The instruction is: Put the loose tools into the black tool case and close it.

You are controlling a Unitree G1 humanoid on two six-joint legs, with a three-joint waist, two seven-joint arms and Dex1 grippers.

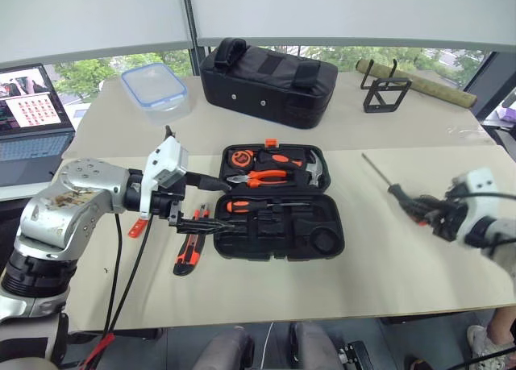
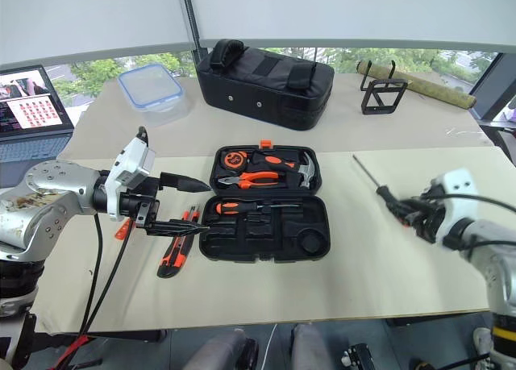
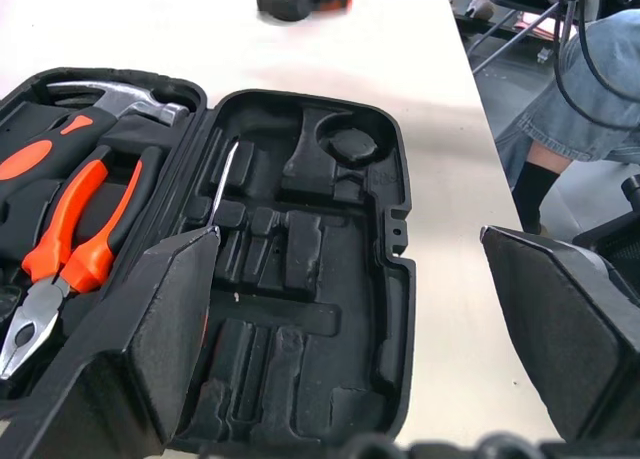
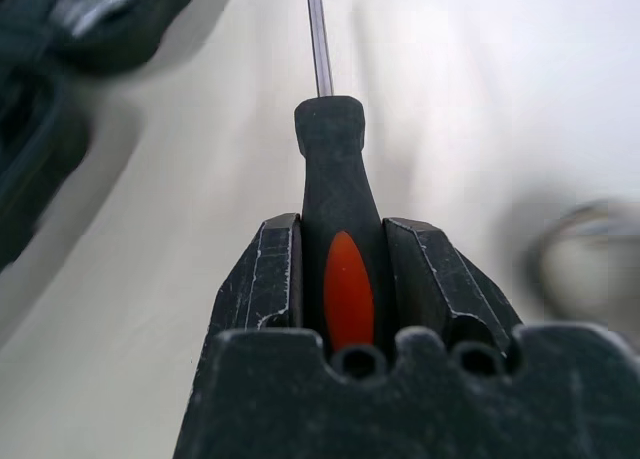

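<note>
Black hard plastic tool case [image 1: 278, 209] lies open at the centre of the beige table [image 1: 242, 289], with orange-handled pliers [image 1: 258, 178] and a steel-headed hammer [image 1: 314, 170] in its far half. At its nine o'clock, the left gripper [image 1: 197, 201] hovers with jaws spread wide and empty, above an orange-black utility knife [image 1: 187, 255]. At three o'clock, the right gripper [image 4: 345, 279] clamps a black-and-orange-handled screwdriver [image 4: 335, 179] by the handle, its metal shaft pointing toward eleven o'clock.

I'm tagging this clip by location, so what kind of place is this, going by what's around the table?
Probably an office or lab test setup, not a workshop: a laptop open on a side desk, big windows with roller blinds and trees outside, and a paper-covered table holding the open tool case.
</note>
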